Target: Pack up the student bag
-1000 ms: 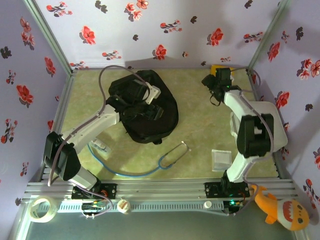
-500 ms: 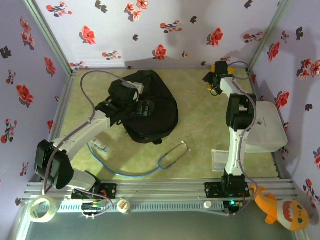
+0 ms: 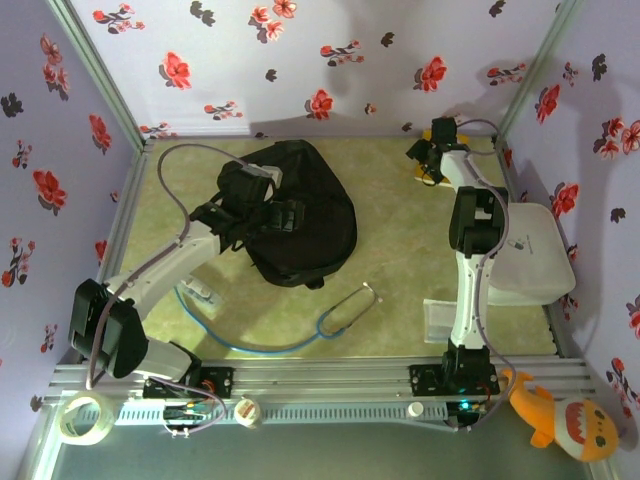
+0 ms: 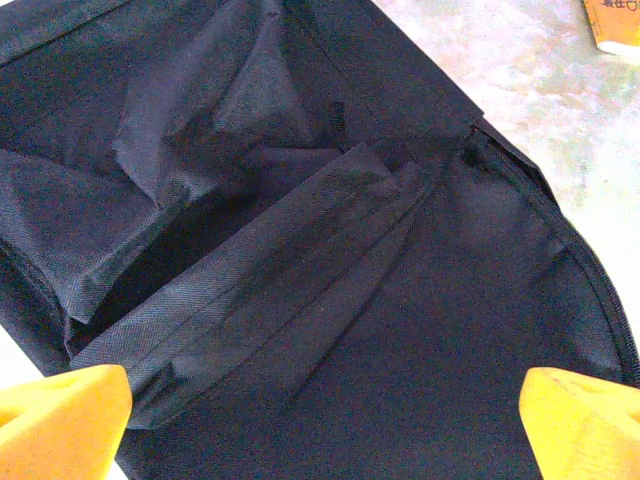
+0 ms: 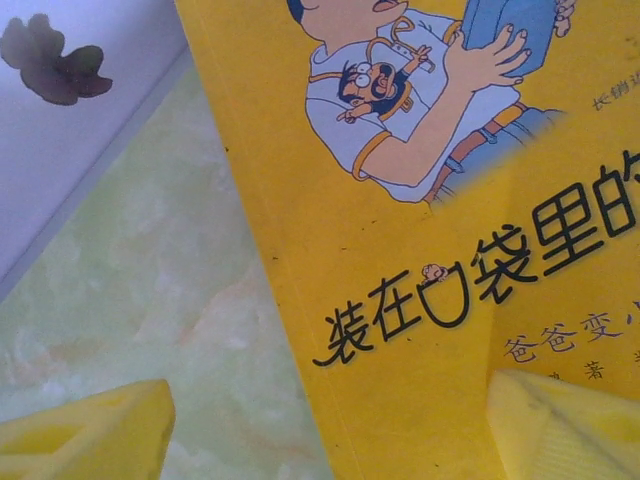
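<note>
Right hand (image 5: 320,425) newly outstretched over yellow book (image 5: 400,300), left hand (image 4: 320,420) over student bag (image 3: 315,230) (long axis near-to-far), both released.

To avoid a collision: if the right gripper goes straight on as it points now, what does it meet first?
Probably the yellow book on the table, just ahead of the right gripper; depth is unclear.

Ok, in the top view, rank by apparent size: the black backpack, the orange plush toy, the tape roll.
1. student bag, by far largest
2. orange plush toy
3. tape roll, slightly smaller; both sit off the table, so true sizes are unsure.
</note>
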### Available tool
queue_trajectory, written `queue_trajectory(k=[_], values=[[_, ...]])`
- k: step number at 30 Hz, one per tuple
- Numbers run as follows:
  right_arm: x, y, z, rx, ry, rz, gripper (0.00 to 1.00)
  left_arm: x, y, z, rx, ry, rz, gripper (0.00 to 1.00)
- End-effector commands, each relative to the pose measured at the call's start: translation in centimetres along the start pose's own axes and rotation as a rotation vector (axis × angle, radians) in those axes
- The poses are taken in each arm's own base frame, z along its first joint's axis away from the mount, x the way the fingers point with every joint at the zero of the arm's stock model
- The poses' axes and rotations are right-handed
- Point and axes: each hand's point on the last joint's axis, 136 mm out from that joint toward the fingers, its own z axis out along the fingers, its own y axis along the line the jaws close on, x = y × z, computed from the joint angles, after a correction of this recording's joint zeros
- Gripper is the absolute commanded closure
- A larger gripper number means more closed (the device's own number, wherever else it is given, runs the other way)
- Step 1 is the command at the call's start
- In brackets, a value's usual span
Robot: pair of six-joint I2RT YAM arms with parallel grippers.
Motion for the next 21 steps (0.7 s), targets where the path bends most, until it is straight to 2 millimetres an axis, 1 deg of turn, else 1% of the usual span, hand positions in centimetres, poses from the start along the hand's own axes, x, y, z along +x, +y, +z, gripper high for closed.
queue_trajectory(k=[1,5,6,8,10,13,17,19,21], values=[[5.7,-3.3,0.2,0.107,0.169,0.05,0.18,-0.5,0.1,0.4,-0.003,-0.008,-0.016,0.0],[8.4,-3.1,-1.4,0.109,0.194,0.036,0.18,-0.6,-0.3,0.8,0.016,-0.007,-0.019,0.0],[9.3,-3.3,-1.7,0.116,0.202,0.04,0.18,-0.6,-0.4,0.9,0.022,-0.005,-0.022,0.0],[10.6,-3.0,-2.6,0.102,0.21,0.029,0.19,-0.7,-0.7,1.0,0.035,-0.002,-0.029,0.0],[11.8,-3.5,-3.6,0.128,0.212,0.03,0.19,-0.7,-0.9,1.0,0.046,0.001,-0.032,0.0],[14.3,-4.1,-5.0,0.124,0.225,0.053,0.19,-0.8,-1.2,1.0,0.061,0.0,-0.037,0.0],[19.0,-5.0,-6.8,0.11,0.263,0.086,0.2,-0.9,-1.6,1.1,0.081,0.001,-0.064,0.0],[21.8,-5.6,-8.2,0.112,0.282,0.113,0.23,-1.1,-2.1,1.2,0.108,0.006,-0.079,0.0],[24.0,-6.5,-9.8,0.12,0.268,0.128,0.23,-1.3,-2.8,1.3,0.14,0.011,-0.087,0.0]])
